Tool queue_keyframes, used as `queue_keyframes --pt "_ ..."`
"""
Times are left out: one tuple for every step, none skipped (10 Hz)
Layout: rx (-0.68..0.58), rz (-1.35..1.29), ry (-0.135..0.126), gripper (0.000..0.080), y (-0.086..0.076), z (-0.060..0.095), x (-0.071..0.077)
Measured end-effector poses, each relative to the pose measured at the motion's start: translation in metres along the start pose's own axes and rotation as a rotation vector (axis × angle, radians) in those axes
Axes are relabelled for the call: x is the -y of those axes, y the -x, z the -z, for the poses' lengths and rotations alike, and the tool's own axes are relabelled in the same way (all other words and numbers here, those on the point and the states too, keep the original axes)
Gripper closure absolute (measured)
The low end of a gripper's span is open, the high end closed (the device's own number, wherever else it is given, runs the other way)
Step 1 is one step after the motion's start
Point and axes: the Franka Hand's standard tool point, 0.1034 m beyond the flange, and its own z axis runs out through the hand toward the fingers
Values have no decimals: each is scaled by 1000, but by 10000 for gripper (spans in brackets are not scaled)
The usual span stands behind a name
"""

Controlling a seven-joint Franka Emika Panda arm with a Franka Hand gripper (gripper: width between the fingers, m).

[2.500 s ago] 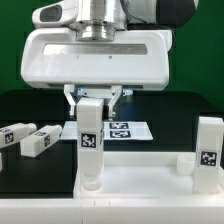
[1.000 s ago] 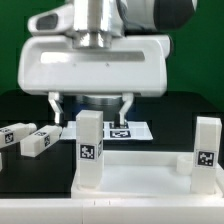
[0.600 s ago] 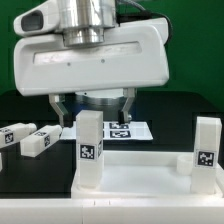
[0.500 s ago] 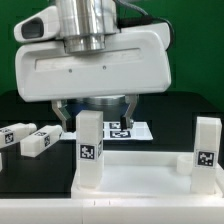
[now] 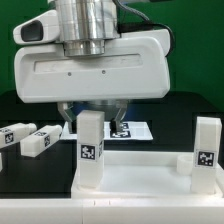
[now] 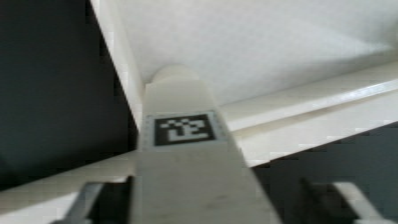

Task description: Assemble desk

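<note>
The desk's tabletop, a tray shape of white plastic with a raised rim, lies on the black table. We see two white square-section legs standing at its corners, each with a black-and-white tag: the first upright leg at the exterior view's left and the second upright leg at its right. A loose leg and a second loose leg lie beside the tabletop. The gripper straddles the first upright leg with its dark fingers spread, and a gap shows beside the leg.

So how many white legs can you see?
4 legs: two lie on the table at the exterior view's left, one stands on the tabletop below the gripper, one toward that view's right.
</note>
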Motion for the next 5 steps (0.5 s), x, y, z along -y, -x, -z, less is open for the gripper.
queue_keyframes --pt "0 -67 1 511 0 0 -2" --pt "-1 -149 2 511 -1 -1 -3" --pt "-10 -305 2 511 -3 -2 -4" --pt "-15 -477 4 511 -3 -2 -2" --pt "-18 -627 1 511 -3 -3 -2"
